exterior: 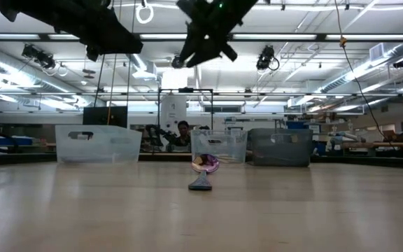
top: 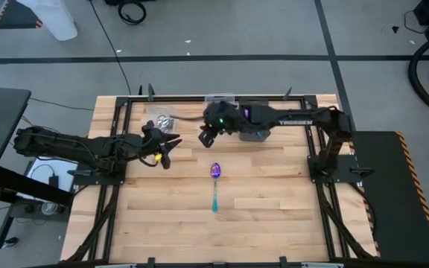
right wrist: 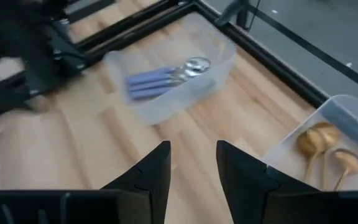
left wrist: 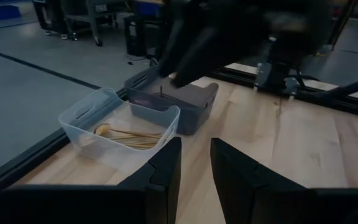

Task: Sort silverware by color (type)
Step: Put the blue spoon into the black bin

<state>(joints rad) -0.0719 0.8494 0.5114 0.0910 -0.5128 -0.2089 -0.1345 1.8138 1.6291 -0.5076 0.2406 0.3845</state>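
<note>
- above the back middle of the table [top: 274, 223], the right gripper [top: 205, 138] hangs in the air with its two dark fingers [right wrist: 151, 171] parted by a narrow gap; nothing sits between them and they touch nothing.
- below and ahead of those fingers, the right wrist view shows a clear bin [right wrist: 216, 59] with silver spoons [right wrist: 166, 74] in it, and the corner of a second clear bin [right wrist: 347, 112] holding gold spoons [right wrist: 322, 143].
- at the left of the table, the left gripper [top: 168, 144] also floats clear of the wood, its fingers [left wrist: 166, 168] a small way apart and empty.
- past the left fingers sit the gold-spoon bin and, just behind it, a dark bin [left wrist: 191, 102].
- the one spoon left out, an iridescent purple spoon [top: 215, 182] with a teal handle, lies flat on the bare wood near the table's middle, well apart from both grippers, bowl toward the bins.
- in the low view a person [exterior: 182, 133] shows far back in the room.
</note>
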